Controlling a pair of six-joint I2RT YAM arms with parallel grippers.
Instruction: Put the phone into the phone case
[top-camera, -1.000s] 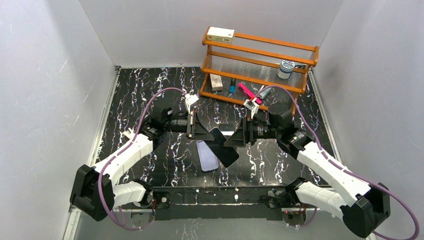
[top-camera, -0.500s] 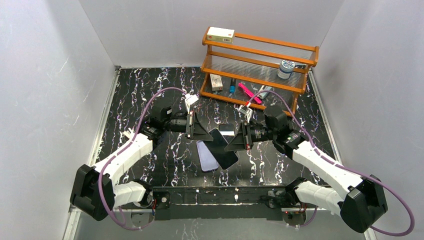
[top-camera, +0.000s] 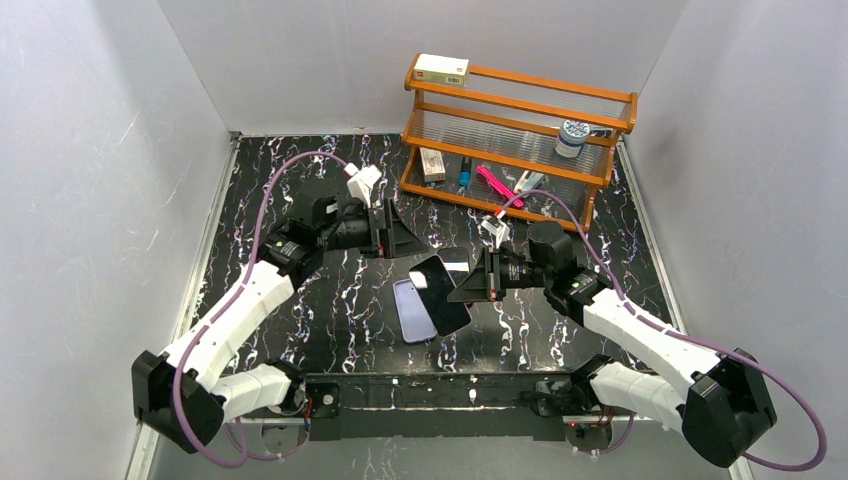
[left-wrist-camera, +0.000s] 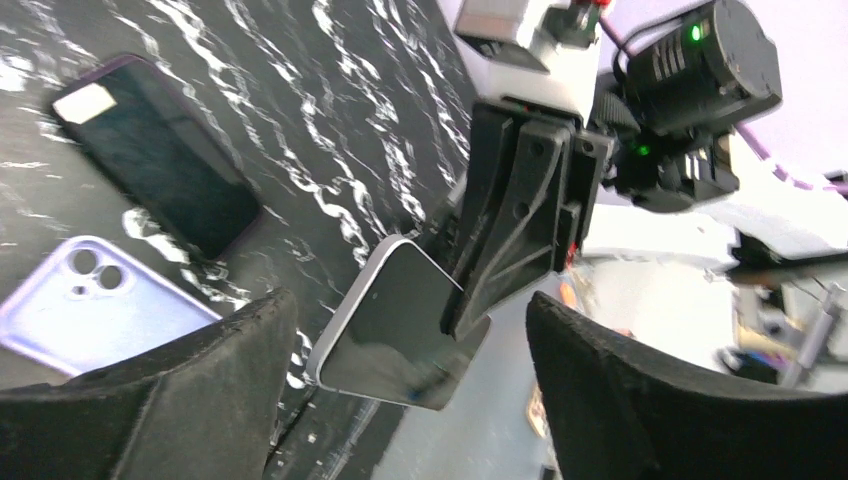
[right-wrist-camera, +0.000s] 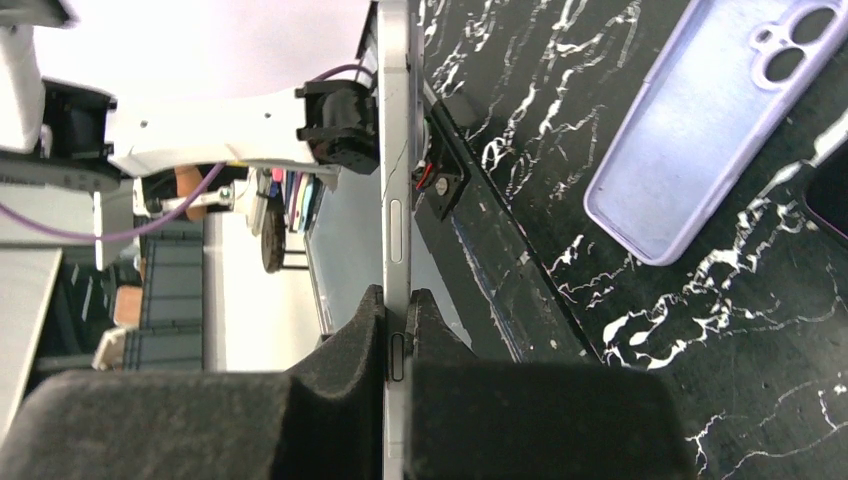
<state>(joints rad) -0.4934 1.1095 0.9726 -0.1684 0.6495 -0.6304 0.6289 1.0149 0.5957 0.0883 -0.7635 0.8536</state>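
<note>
My right gripper (top-camera: 468, 287) is shut on the phone (top-camera: 440, 295), a black glass-fronted slab with a silver edge, and holds it above the table. In the right wrist view the phone (right-wrist-camera: 397, 200) runs edge-on between the pads (right-wrist-camera: 365, 325). The lavender phone case (top-camera: 412, 312) lies flat just left of the phone, camera cutouts showing (left-wrist-camera: 90, 305); it also shows in the right wrist view (right-wrist-camera: 700, 130). My left gripper (top-camera: 398, 235) is open and stands back from the phone, its fingers (left-wrist-camera: 170, 400) apart and empty, facing the held phone (left-wrist-camera: 400, 330).
A second black phone (left-wrist-camera: 150, 165) lies on the marbled table (top-camera: 300, 190) beside the case. An orange wooden rack (top-camera: 520, 110) with small items and a box (top-camera: 441, 68) on top stands at the back right. Grey walls close in on both sides.
My left gripper let go of the phone, opened wide and drew back a little toward the back of the table. My right gripper closed on the phone and moved slightly down.
</note>
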